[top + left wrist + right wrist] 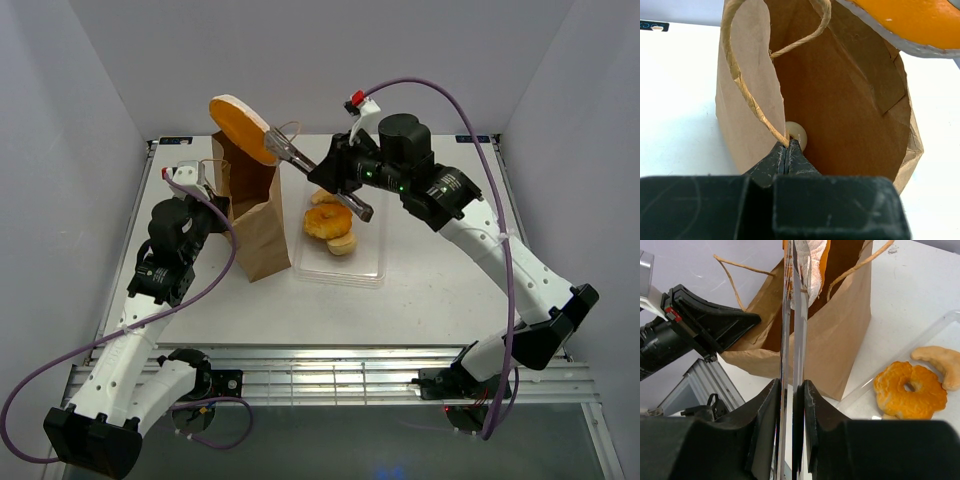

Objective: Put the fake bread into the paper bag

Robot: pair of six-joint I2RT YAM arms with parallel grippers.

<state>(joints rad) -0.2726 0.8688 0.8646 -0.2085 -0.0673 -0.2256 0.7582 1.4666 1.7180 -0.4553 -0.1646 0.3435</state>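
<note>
The brown paper bag (255,225) stands upright and open left of the tray; it also shows in the left wrist view (850,115) and the right wrist view (835,340). My left gripper (787,150) is shut on the bag's rim at its string handle (747,95). My right gripper (792,395) is shut on metal tongs (315,172), which pinch a flat golden-orange bun (242,128) above the bag's mouth; the bun shows too in the left wrist view (910,22). An orange ring doughnut (327,221) and pale rolls (343,243) lie in the clear tray (370,265).
The white table (440,290) ends in a slotted metal rail at the near edge (340,375). Grey walls enclose the left, right and back. Purple cables loop from both arms.
</note>
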